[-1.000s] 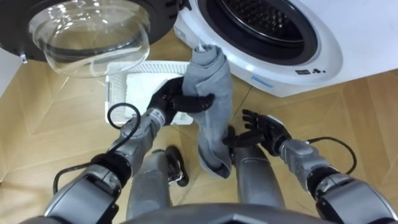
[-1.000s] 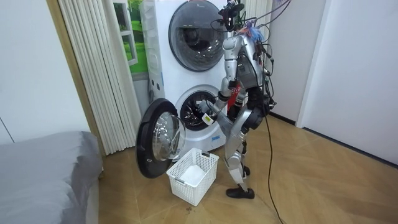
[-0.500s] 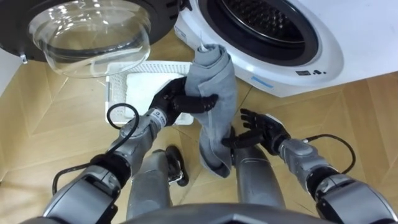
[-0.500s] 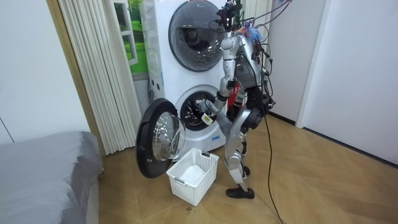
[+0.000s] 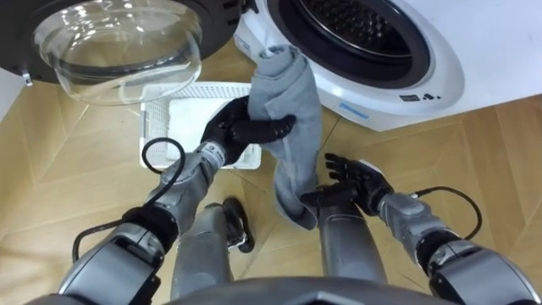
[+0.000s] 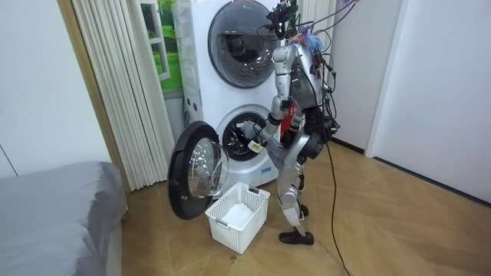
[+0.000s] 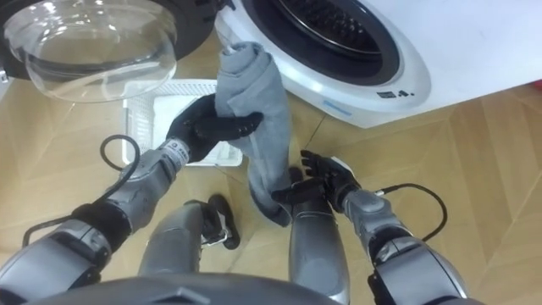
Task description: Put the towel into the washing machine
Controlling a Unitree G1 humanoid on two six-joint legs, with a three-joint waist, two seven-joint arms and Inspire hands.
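Right now I have my left hand (image 5: 241,131) clamped round the grey towel (image 5: 292,102) just before the washing machine (image 5: 440,76), my right hand (image 5: 356,180) farther out, fingers spread apart.

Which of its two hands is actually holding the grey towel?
The left hand: its fingers curl round the grey towel. The right hand, lower down, has spread fingers and grips nothing.

A wood floor (image 6: 383,230) meets white walls (image 6: 445,77); a pale curtain (image 6: 115,92) hangs behind a grey bed (image 6: 54,207).
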